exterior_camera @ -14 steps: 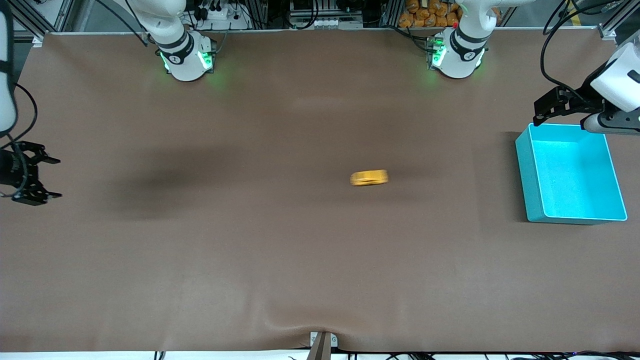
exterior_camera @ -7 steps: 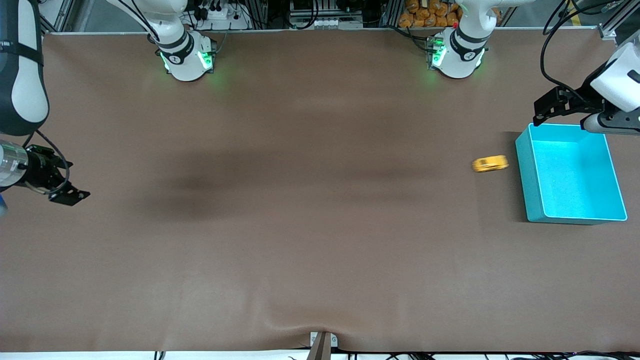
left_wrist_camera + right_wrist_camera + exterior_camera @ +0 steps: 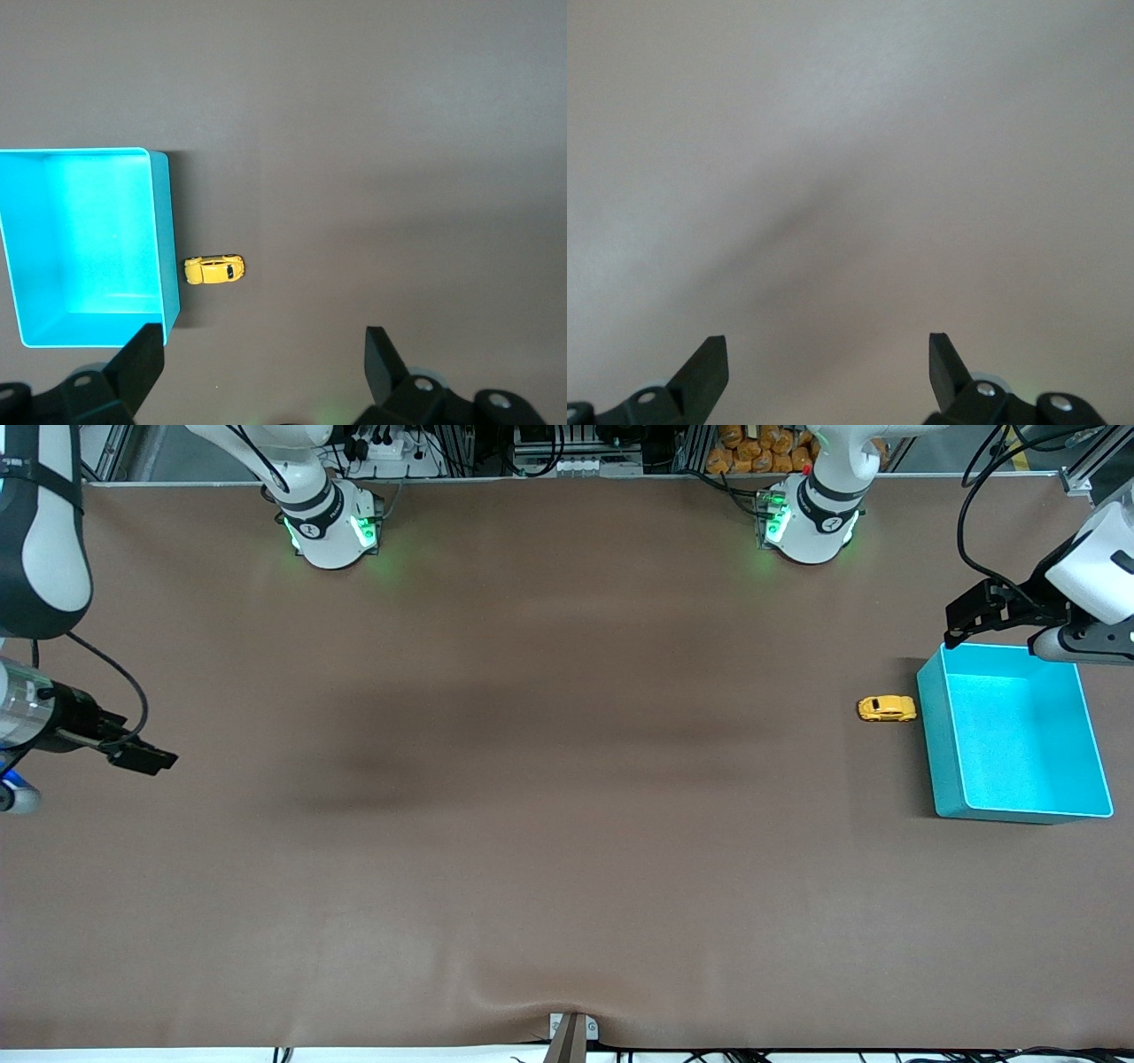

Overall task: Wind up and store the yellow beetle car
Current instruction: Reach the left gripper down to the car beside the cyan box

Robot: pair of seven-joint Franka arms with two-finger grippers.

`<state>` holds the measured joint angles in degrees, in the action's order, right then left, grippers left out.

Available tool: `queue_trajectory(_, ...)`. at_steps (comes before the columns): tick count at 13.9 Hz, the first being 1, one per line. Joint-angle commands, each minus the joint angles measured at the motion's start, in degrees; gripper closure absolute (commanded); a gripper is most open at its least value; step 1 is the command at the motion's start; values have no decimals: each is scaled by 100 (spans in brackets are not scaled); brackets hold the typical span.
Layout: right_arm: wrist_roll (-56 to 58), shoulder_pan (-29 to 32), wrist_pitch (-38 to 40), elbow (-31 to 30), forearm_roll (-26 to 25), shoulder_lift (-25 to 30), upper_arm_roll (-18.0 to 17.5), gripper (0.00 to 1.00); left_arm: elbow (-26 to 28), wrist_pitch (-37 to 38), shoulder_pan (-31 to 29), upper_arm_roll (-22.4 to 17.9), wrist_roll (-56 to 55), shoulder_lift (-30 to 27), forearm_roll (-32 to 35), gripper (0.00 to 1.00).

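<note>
the yellow beetle car stands on its wheels on the brown table cover, toward the left arm's end of the table. its long axis runs along the table's length, and one end sits just beside the outer wall of the teal bin; whether car and wall actually touch cannot be told. in the left wrist view the car shows dark windows and a rounded roof, lying close against the bin's side wall, outside the bin. the bin's interior shows only its bare teal floor.

the left gripper hangs over the bin's corner nearest the robots' bases, apart from the car. its jaws stand wide apart and hold nothing; in the left wrist view both dark fingertips frame the table surface, with the gripper's midpoint over bare cover near the car.

the right gripper is over the table cover at the right arm's end of the table, well apart from the car and bin. in the right wrist view its fingertips are spread with nothing between them, the gripper's midpoint over plain brown cover.

the two arm bases with green lights stand along the table's edge farthest from the front camera.
</note>
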<state>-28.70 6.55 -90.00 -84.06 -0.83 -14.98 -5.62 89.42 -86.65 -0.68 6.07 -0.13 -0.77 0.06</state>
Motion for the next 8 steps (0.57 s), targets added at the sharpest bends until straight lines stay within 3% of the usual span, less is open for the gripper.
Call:
queue_trajectory(1, 854, -31, 229, 91, 101, 74, 0, 0, 5, 8, -72, 25, -14, 129, -41, 0)
queue_trajectory(5, 3357, 100, 238, 65, 450, 250, -1, 0, 49, 279, -283, 25, -327, 489, -94, 0)
queue_trajectory(8, 3467, 145, 290, -67, 663, 636, -9, 0, 329, 298, -213, 78, -1532, 779, -24, 0)
